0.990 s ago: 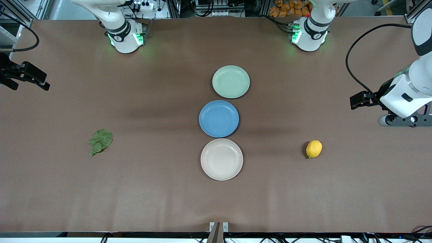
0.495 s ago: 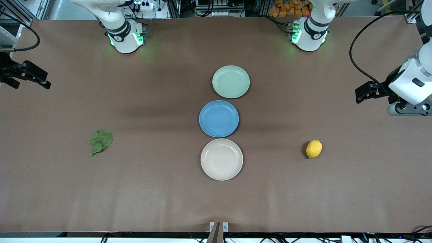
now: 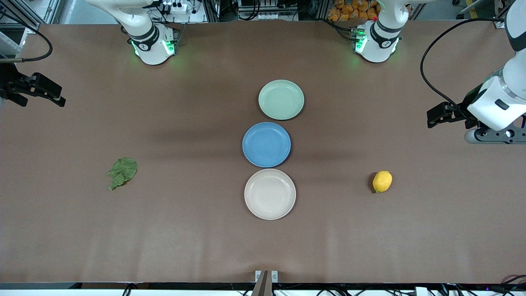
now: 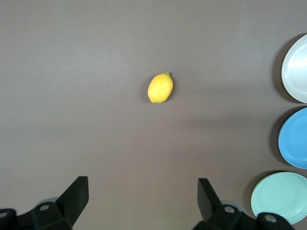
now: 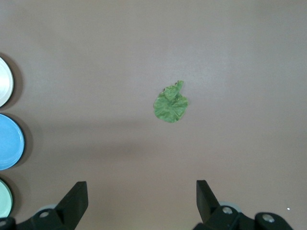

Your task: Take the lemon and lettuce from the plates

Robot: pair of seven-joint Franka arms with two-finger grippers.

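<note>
Hovering over the table's [image 3: 185, 246] left-arm end, left gripper [image 4: 143, 194] has its fingers [image 4: 76, 194] spread wide apart, nothing between them. Lemon [image 4: 160, 87] lies on bare table under the wrist camera, well apart from the fingertips, not touched. In the front view the left gripper [image 3: 436, 115] hangs up in the air, lemon [image 3: 382, 181] lying free on the table, nearer the front camera than the spot under the gripper.

Right gripper [image 5: 142, 199] is up over the right-arm end of the table, fingers [image 5: 76, 196] also wide apart and empty. Lettuce [image 5: 171, 104] lies flat on bare table in its wrist view, well clear of the fingertips. Front view: right gripper [image 3: 43, 92] at the table edge, lettuce [image 3: 122, 172] on the table, nearer the front camera than the spot under the gripper.

Three plates sit in a row mid-table, between the two grippers and well apart from both: mint plate [image 3: 281, 100] closest to the bases, blue plate [image 3: 266, 144] in the middle, cream plate [image 3: 270, 194] closest to the front camera. All three are bare. Lemon and lettuce are both off the plates, each on its own arm's side. Plate edges show in both wrist views, to the side of each gripper.
</note>
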